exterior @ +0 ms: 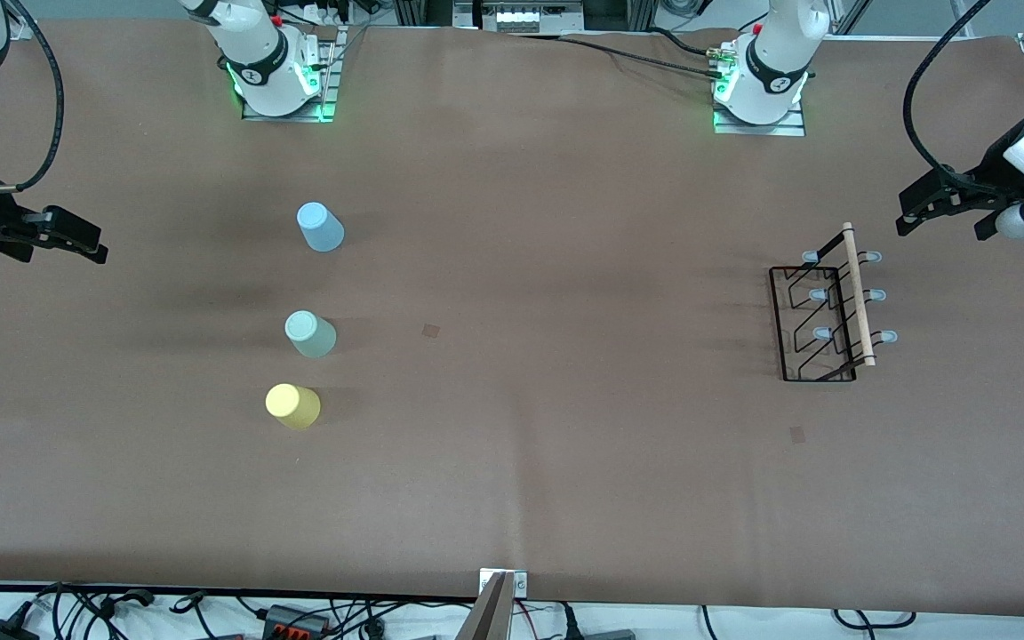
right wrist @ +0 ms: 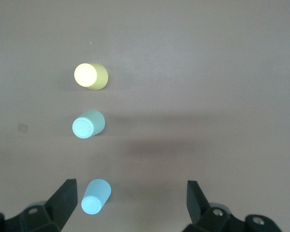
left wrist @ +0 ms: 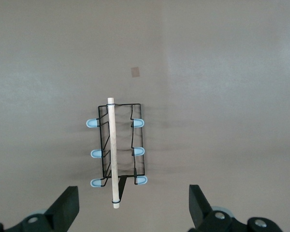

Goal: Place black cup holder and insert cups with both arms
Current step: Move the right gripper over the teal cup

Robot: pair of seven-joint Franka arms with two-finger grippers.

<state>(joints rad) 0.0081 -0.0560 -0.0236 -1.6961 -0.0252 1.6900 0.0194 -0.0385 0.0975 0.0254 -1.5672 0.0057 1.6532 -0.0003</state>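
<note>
the table (exterior: 512, 462) is covered in a smooth matte brown sheet; on it stand 3 small tapered plastic cups, all upside down with flat bases up, in a row toward the right arm's end; the blue cup (exterior: 320, 227) is farthest from the front camera, the grey-green cup (exterior: 310, 334) sits in the middle, the yellow cup (exterior: 292, 405) is nearest; they stand apart, none touching; nothing is in or on them.

toward the left arm's end stands 1 rack (exterior: 823, 313), a small rectangular frame of thin black wire with a pale round wooden rod (exterior: 859, 296) along its top and 6 pale blue-grey rounded peg tips, 3 on each side; every peg is bare.

2 small brownish square marks lie on the sheet, 1 (exterior: 430, 331) near the grey-green cup, 1 (exterior: 797, 434) near the rack, nearer the front camera.

the left pincer (left wrist: 130, 205) hangs over the rack's end, released and wide, holding nothing; the right pincer (right wrist: 130, 203) hangs over the blue cup, released and wide, holding nothing.
</note>
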